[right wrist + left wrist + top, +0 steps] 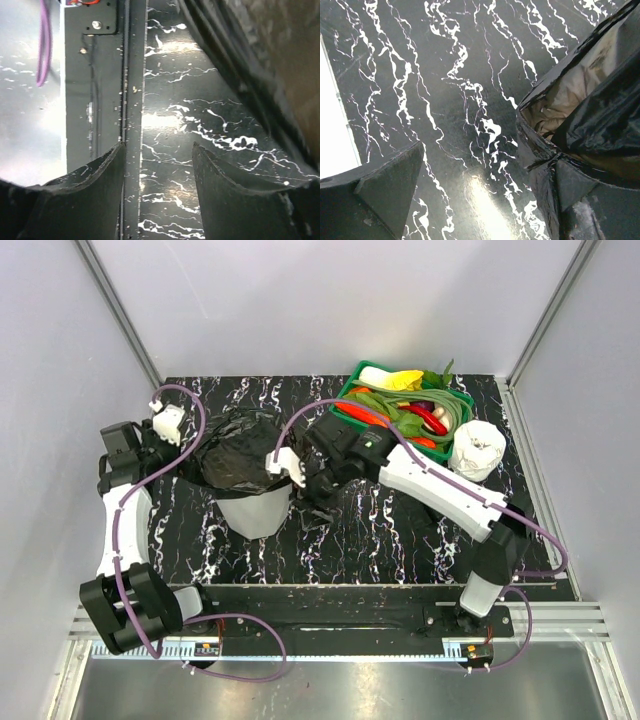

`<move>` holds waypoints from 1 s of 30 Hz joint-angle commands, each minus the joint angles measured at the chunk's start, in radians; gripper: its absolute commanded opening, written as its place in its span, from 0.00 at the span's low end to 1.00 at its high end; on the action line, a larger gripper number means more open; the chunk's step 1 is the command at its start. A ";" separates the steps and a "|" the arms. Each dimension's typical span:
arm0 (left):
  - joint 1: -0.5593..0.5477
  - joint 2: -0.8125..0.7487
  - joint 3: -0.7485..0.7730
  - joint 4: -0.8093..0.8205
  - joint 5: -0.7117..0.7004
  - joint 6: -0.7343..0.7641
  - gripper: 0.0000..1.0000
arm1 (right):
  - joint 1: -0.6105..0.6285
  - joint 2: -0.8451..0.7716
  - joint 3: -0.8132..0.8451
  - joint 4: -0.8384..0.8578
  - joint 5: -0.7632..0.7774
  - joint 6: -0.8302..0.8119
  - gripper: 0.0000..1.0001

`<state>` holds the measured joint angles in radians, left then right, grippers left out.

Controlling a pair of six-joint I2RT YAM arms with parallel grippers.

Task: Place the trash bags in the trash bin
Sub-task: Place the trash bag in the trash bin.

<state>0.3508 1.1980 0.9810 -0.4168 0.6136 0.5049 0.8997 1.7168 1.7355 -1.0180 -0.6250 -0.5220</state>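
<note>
— Where are your arms?
— Both bent in on the bin (pixel 255 510), black bag (pixel 240 445) draped over its mouth. My left gripper (pixel 487 155) gapes wide, one finger against the film; my right gripper (pixel 157 147) is parted, empty. The bin's inside is partly hidden.

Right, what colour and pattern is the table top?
The table top is black with white marble-like veins, clearest in the left wrist view.

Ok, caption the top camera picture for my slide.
The left gripper and right gripper flank the trash bin, trash bag spread over its mouth; vegetable tray and white roll far right.
</note>
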 commanded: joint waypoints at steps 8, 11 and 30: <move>-0.003 -0.018 -0.013 0.030 -0.028 0.052 0.99 | 0.085 -0.019 0.238 -0.010 0.364 -0.073 0.64; -0.003 -0.020 -0.015 0.023 -0.023 0.052 0.99 | 0.117 -0.025 0.280 -0.028 0.410 -0.101 0.64; -0.003 -0.017 0.021 -0.008 -0.006 0.060 0.99 | 0.173 0.164 0.562 -0.082 0.340 -0.141 0.66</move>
<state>0.3508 1.1980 0.9649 -0.4282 0.5911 0.5495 1.0641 1.8275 2.1998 -1.0595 -0.2100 -0.6739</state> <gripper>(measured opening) 0.988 0.656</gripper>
